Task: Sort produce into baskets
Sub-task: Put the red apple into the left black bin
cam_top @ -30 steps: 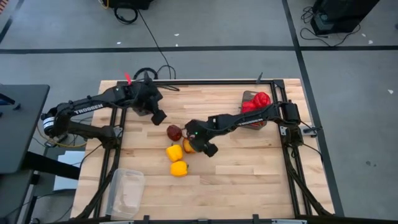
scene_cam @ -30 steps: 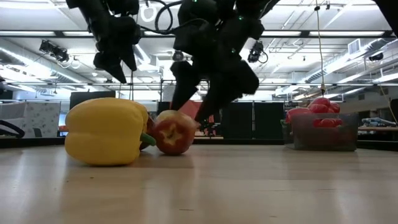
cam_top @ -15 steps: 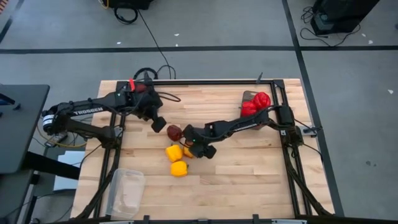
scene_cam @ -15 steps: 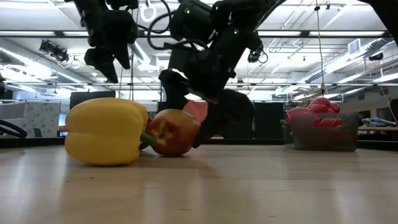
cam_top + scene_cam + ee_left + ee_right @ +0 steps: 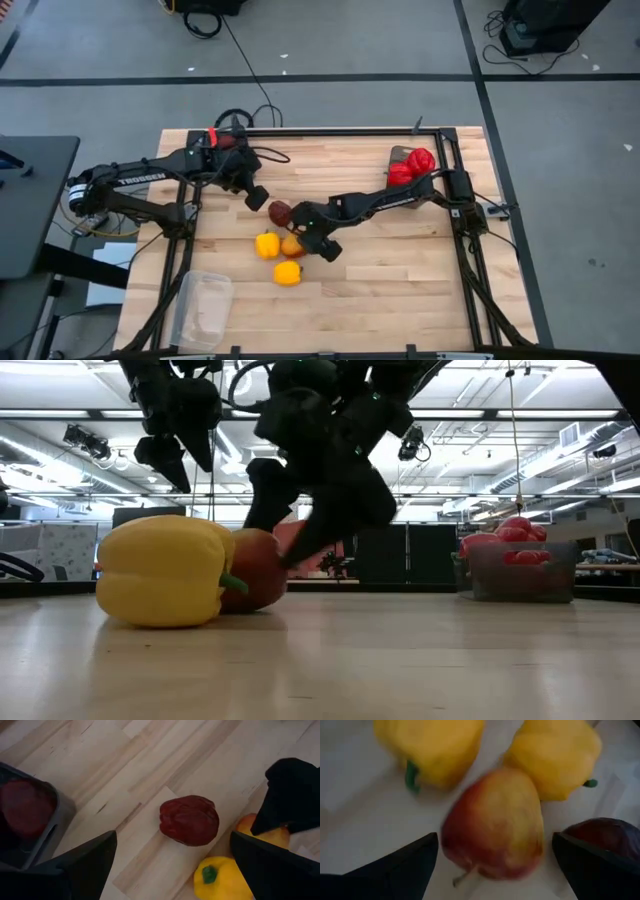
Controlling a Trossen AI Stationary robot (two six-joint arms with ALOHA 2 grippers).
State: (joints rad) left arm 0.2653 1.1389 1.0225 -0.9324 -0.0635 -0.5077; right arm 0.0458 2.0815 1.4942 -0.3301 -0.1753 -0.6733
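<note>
The table [image 5: 400,290] carries three tubs. The clear tub [image 5: 205,310] lies at the near left corner, with nothing in it that can be made out. A grey tub [image 5: 412,172] heaped with red peppers [image 5: 420,160] stands at the far right edge. A second grey tub [image 5: 30,827], near the far left corner, holds a dark red piece.

The unsorted produce sits in a cluster near the middle of the table: a maroon pepper [image 5: 189,819], two yellow peppers [image 5: 267,245], and an apple-like red-and-yellow fruit [image 5: 494,825] touching them.

The right gripper [image 5: 322,243] reaches from the right edge into this cluster, fingers spread wide and holding nothing, with the red-and-yellow fruit directly between them in its wrist view. The step in hand looks like picking that fruit. Next, the fingers need to settle evenly on either side of it and close without pinching a neighbouring yellow pepper, since all three touch. The round fruit may roll or slip sideways.

The left gripper [image 5: 256,196] hovers just beside the maroon pepper, also spread wide and empty, apparently lined up to take it toward the grey tub behind it.
</note>
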